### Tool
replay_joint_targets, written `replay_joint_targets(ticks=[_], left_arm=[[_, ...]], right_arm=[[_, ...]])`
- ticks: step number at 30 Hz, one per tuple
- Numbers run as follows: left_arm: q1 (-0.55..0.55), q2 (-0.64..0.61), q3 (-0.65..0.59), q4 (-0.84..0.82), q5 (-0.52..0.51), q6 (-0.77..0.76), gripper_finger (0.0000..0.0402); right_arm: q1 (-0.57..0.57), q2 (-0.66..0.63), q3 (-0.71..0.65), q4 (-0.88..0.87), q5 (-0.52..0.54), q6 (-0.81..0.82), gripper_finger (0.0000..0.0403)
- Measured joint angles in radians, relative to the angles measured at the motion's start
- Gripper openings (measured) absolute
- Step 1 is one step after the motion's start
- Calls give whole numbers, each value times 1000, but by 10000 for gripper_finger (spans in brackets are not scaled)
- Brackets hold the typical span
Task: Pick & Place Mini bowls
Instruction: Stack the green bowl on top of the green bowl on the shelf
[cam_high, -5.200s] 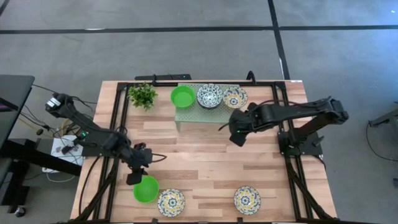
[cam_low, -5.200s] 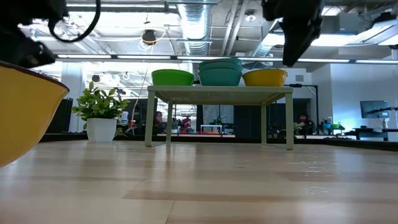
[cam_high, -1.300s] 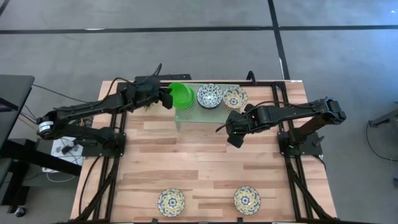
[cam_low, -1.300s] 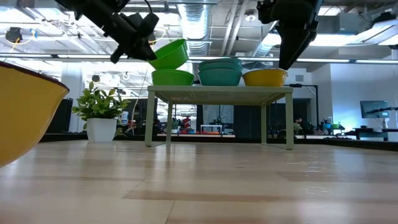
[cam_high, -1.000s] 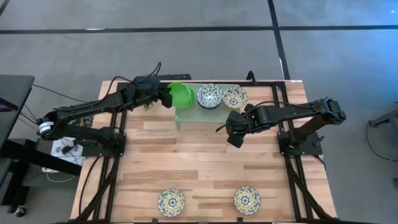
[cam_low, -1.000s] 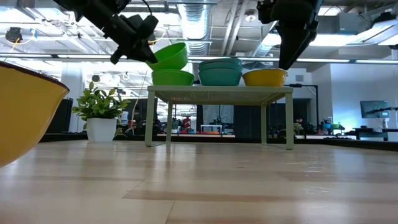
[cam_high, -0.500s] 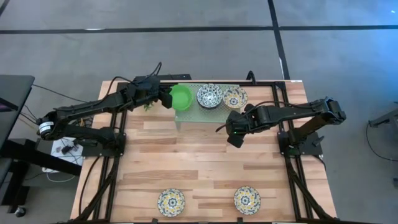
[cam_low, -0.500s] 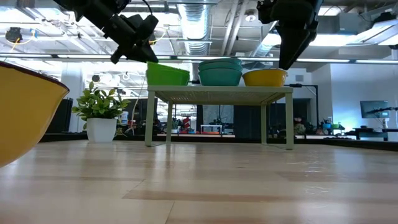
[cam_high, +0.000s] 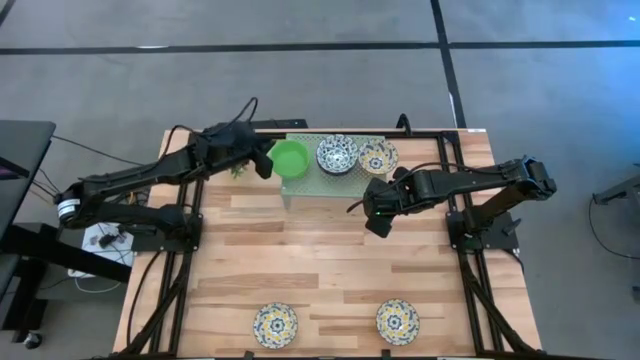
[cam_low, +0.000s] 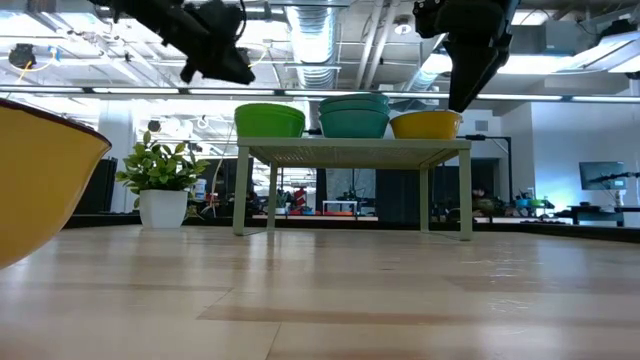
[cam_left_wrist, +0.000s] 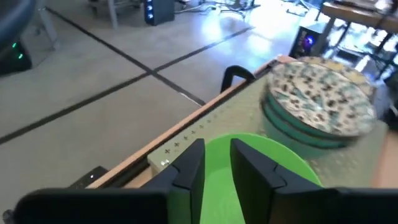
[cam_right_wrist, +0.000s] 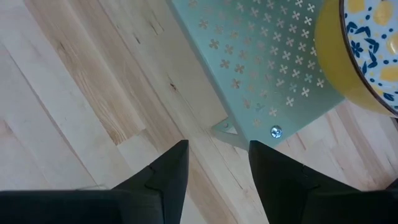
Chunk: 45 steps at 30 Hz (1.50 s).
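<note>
The pale green rack (cam_high: 330, 170) at twelve o'clock carries the green bowl (cam_high: 291, 157), blue-patterned bowl (cam_high: 337, 153) and yellow-patterned bowl (cam_high: 377, 156). The left tool (cam_high: 262, 160) is slightly spread beside the green bowl; the right tool (cam_right_wrist: 214, 165) hangs spread.

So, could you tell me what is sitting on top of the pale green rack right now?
On the rack sit green bowls, blue-patterned white bowls and a yellow bowl. The stacks hide their lower bowls from above, so the exact count stays unclear.
</note>
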Motion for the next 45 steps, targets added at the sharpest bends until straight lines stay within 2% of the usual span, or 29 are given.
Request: replay_joint_targets(ticks=[7, 9, 13, 19, 25, 32, 40, 43, 45], left_arm=[[-81, -86, -1, -264, 0, 62, 25], [-102, -97, -16, -304, 0, 62, 8], [-121, -92, -74, -315, 1, 53, 7], [-121, -56, -122, -252, -4, 31, 5], [-108, 4, -123, -128, -8, 77, 5], [-106, 74, -123, -77, -8, 88, 5], [-106, 69, -124, -38, -3, 116, 6], [-115, 45, -124, -39, 42, 129, 6], [-134, 14, -123, -38, 90, 127, 7]], right_arm=[[-1, 0, 0, 0, 0, 0, 163], [-1, 0, 0, 0, 0, 0, 162], [0, 0, 0, 13, 0, 0, 160], [0, 0, 0, 27, 0, 0, 161], [0, 0, 0, 26, -1, 0, 158], [0, 0, 0, 26, -2, 0, 158], [0, 0, 0, 33, -3, 0, 159], [0, 0, 0, 37, -13, 6, 159], [-1, 0, 0, 39, -62, 8, 159]])
